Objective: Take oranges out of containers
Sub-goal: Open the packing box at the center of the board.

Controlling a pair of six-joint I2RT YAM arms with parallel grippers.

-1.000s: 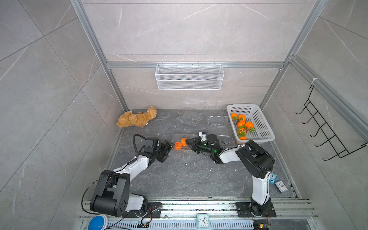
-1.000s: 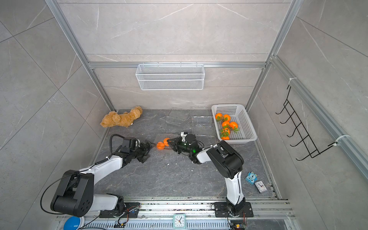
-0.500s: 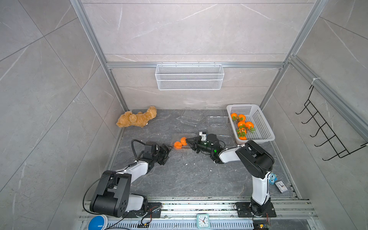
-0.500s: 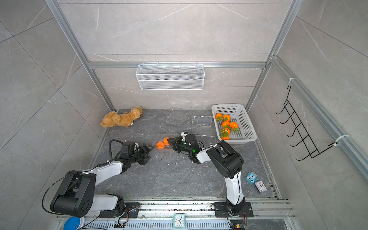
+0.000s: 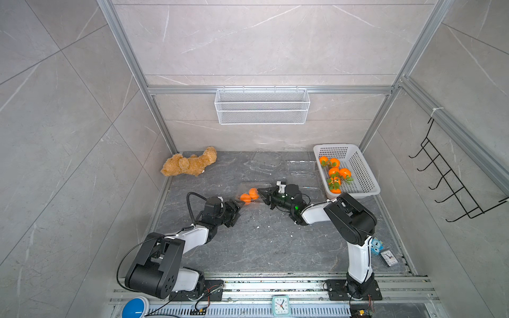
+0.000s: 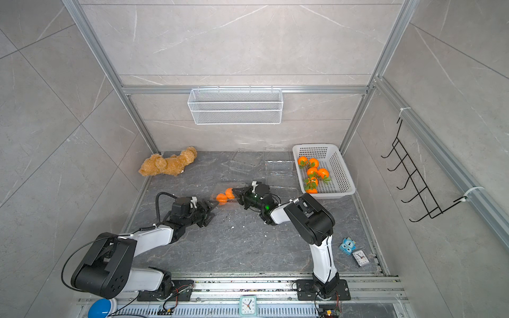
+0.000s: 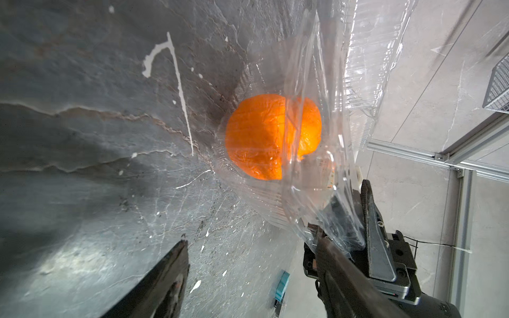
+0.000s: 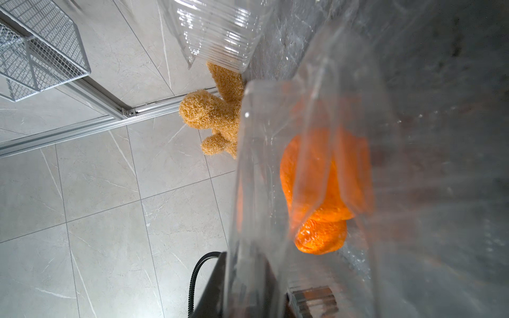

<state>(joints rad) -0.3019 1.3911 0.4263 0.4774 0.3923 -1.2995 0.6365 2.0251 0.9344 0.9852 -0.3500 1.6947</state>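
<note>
A clear clamshell container (image 5: pixel 249 190) lies mid-floor with two oranges (image 5: pixel 245 197) (image 6: pixel 229 192) inside. My right gripper (image 5: pixel 261 192) (image 8: pixel 264 278) is shut on the container's thin plastic edge at its right end; the plastic sheet runs between its fingers. My left gripper (image 5: pixel 237 205) (image 7: pixel 249 243) sits at the container's left end, open, with the plastic edge reaching in between its fingers. One of its fingers (image 7: pixel 330 261) lies against the plastic flap. In the left wrist view an orange (image 7: pixel 264 137) shows through the plastic.
A white perforated basket (image 5: pixel 360 165) at the back right holds several leafy oranges (image 5: pixel 334 172). Empty clear containers (image 5: pixel 264 162) (image 5: pixel 301 168) lie near the back wall. A teddy bear (image 5: pixel 190 163) is at the back left, and a wire basket (image 5: pixel 261 106) hangs on the wall.
My left gripper's jaws have narrowed; it drew back a little, then came up to the container's left end. The right gripper and the container have stayed put.
</note>
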